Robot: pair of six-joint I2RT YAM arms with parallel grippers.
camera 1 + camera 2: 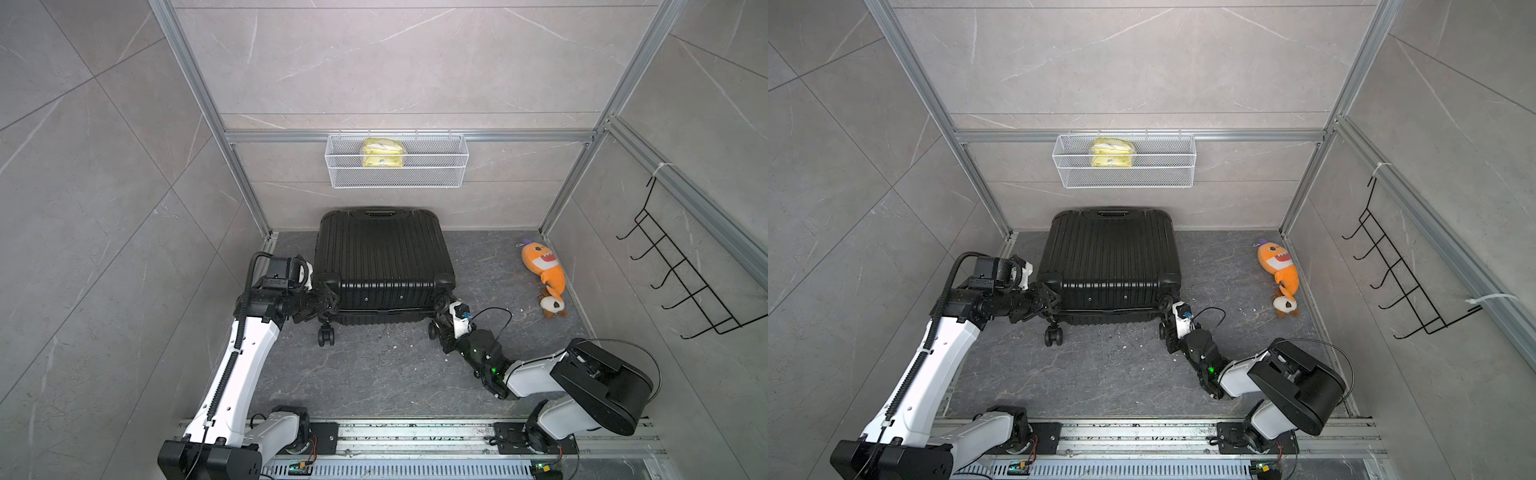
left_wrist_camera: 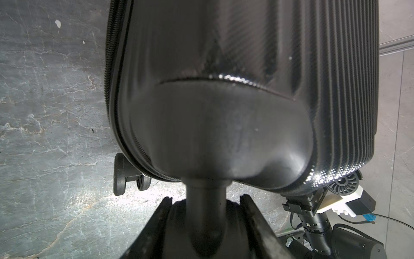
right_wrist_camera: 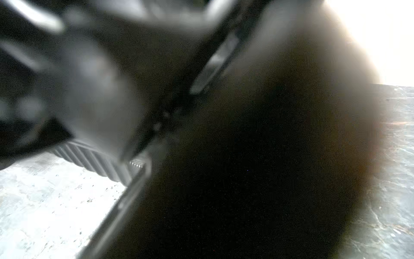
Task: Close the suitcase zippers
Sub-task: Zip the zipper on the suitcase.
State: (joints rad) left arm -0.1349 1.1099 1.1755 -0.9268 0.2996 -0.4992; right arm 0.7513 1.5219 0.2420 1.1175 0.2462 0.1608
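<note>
The black ribbed suitcase (image 1: 382,257) lies flat on the grey floor in both top views, its handle toward the back wall and its caster wheels toward me. The zippers' track (image 2: 108,67) runs along the seam between the shell halves; I cannot make out any pulls. My left gripper (image 2: 206,198) is at the near left corner, shut on a caster wheel (image 2: 205,224), with a finger on each side. My right gripper (image 1: 442,322) sits among the near right casters. A dark blur fills the right wrist view, so its jaws are hidden.
A white wire basket (image 1: 397,160) holding a yellow packet hangs on the back wall. An orange plush toy (image 1: 544,270) lies by the right wall, and a black hook rack (image 1: 681,270) hangs there. Aluminium posts frame the corners.
</note>
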